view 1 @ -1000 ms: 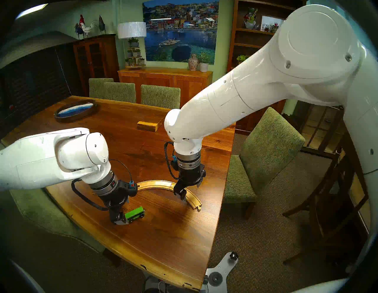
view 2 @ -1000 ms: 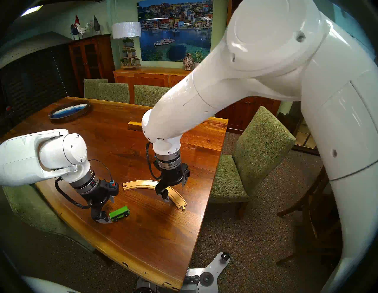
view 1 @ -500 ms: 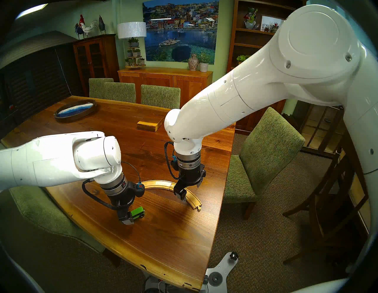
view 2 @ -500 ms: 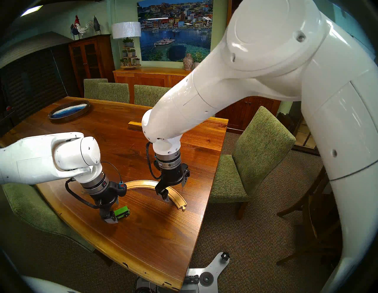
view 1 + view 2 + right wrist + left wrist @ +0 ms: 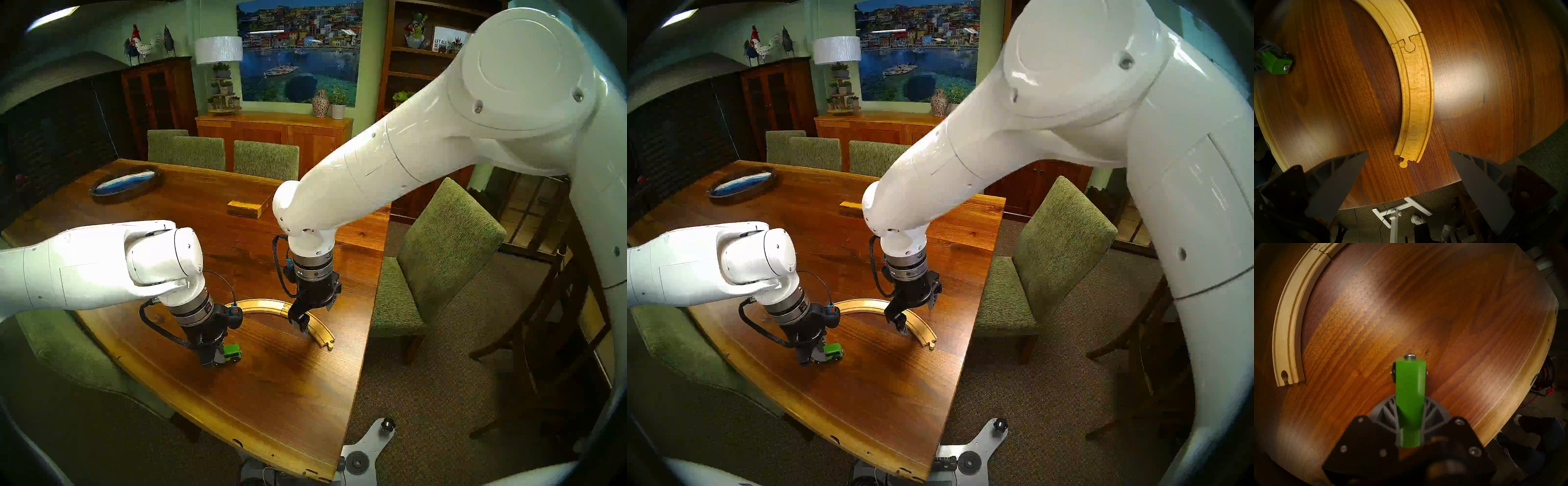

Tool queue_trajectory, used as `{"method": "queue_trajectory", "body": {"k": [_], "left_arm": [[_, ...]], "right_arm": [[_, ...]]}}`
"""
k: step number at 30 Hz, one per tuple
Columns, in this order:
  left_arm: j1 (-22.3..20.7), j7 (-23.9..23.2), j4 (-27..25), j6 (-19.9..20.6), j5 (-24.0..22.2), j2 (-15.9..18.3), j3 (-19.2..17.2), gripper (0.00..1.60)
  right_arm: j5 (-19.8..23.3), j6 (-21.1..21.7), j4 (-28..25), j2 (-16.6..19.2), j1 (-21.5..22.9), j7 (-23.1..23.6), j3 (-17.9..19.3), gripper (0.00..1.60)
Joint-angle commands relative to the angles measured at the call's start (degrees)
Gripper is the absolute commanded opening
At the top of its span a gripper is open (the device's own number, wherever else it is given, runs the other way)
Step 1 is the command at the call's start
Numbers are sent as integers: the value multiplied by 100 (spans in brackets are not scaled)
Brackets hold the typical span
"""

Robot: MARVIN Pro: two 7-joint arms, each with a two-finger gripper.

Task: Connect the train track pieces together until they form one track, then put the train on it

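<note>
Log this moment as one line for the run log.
track: two pieces joined, on table | train: on table, off track | left tool: closed on train | right tool: open above track

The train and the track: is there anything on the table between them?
No. In the left wrist view only bare table lies between the train and the track. The head views agree.
</note>
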Motion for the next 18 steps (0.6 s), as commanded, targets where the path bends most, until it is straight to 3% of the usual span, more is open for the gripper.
{"method": "queue_trajectory", "body": {"k": [1, 6, 18], "left_arm": [[-446, -178, 220, -80, -102, 127, -368, 0], [-577, -282, 501, -141, -113, 25, -508, 0], [-422, -176, 1703, -389, 58, -873, -507, 0]], "right_arm": [[-2, 9, 47, 53, 132, 5, 23, 160], [-3, 9, 47, 53, 131, 5, 23, 160], [-5, 11, 45, 56, 134, 6, 26, 160]]}}
